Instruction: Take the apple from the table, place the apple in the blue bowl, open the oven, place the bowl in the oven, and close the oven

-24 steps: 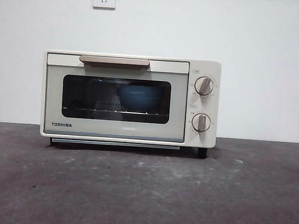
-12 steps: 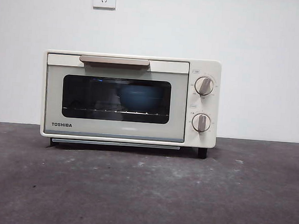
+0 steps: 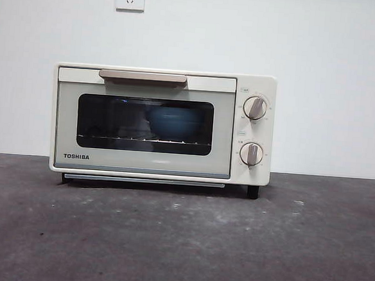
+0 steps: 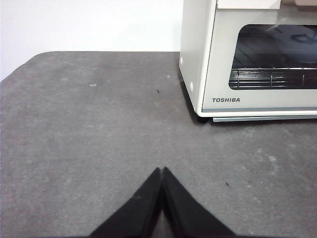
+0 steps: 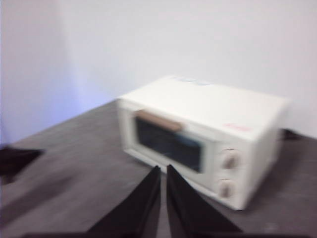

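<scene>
Sitting shut on the dark tabletop (image 3: 180,243), the cream oven (image 3: 162,124) shows the blue bowl (image 3: 174,123) through its glass window, resting on the wire rack toward the right of the chamber. The beige handle (image 3: 143,77) lies level along the door's top edge, its long axis running left to right, and the door looks flush with the casing. Neither arm appears in the front view. The left tool (image 4: 161,173) hangs clenched and empty over bare tabletop, with the oven's left front corner well off to its far right. The right tool (image 5: 163,171) is likewise pinched together and holds nothing; it sits higher and farther back, looking down on the oven's front and top, and its picture is blurred. By this evidence every step looks done, so no further reach seems called for; were the door to need a push, the left tool appears the nearer. The apple cannot be made out: the bowl's wall and the tinted glass hide whatever lies inside. The bowl's rim is dim behind reflections.
</scene>
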Available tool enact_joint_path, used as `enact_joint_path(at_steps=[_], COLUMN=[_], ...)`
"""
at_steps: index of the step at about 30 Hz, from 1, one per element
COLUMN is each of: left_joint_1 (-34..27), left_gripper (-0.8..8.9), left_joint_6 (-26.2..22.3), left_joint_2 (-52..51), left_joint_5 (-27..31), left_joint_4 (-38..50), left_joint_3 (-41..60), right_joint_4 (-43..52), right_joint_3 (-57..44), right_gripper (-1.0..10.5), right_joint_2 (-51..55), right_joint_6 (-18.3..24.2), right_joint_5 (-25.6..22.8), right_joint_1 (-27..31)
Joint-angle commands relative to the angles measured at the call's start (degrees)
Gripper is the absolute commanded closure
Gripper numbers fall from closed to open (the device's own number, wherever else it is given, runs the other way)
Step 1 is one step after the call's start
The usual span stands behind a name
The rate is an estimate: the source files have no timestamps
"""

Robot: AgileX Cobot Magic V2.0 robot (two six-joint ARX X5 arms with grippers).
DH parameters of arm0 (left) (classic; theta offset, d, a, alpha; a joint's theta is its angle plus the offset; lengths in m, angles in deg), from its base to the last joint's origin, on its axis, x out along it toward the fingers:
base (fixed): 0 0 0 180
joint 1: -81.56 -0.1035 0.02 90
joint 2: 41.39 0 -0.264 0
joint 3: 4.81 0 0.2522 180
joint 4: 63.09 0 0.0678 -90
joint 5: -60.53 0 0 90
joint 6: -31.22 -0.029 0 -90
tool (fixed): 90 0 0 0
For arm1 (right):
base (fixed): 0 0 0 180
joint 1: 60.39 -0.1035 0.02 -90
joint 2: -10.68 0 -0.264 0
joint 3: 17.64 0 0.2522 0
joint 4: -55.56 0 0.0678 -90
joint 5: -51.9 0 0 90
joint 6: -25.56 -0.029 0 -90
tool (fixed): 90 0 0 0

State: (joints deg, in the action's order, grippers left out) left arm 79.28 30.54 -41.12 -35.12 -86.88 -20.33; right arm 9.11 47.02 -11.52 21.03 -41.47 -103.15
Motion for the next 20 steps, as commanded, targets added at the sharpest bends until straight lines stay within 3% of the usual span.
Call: enact_joint_path(at_steps=[1,4,7,13,20], left_joint_1=[-0.1,-0.1,-0.1,-0.1,-0.1], left_gripper=[8.06,8.06,8.06,8.06,8.06], left_joint_6=[0.2,0.2,0.2,0.2,0.2], left_joint_2=[-0.1,-0.1,-0.1,-0.1,-0.1], left_joint_5=[0.1,0.1,0.1,0.1,0.1], left_joint_4=[-0.2,-0.2,-0.2,-0.2,-0.2], left_joint_3=[1.4,1.4,1.4,1.4,1.4], right_joint_4=[2.6,8.0,14.1,23.6,31.1], right_joint_3=[-2.2,-7.9,-14.5,-26.9,-38.9], right_gripper=[9.4,9.4,9.4,9.4,9.4], right_joint_2=[0.0,2.1,5.8,13.8,21.0], right_joint_6=[3.1,3.8,4.2,4.1,4.1], right_joint_5=[4.2,13.0,17.3,18.4,17.9], right_joint_1=[6.9,16.9,25.5,36.0,41.2])
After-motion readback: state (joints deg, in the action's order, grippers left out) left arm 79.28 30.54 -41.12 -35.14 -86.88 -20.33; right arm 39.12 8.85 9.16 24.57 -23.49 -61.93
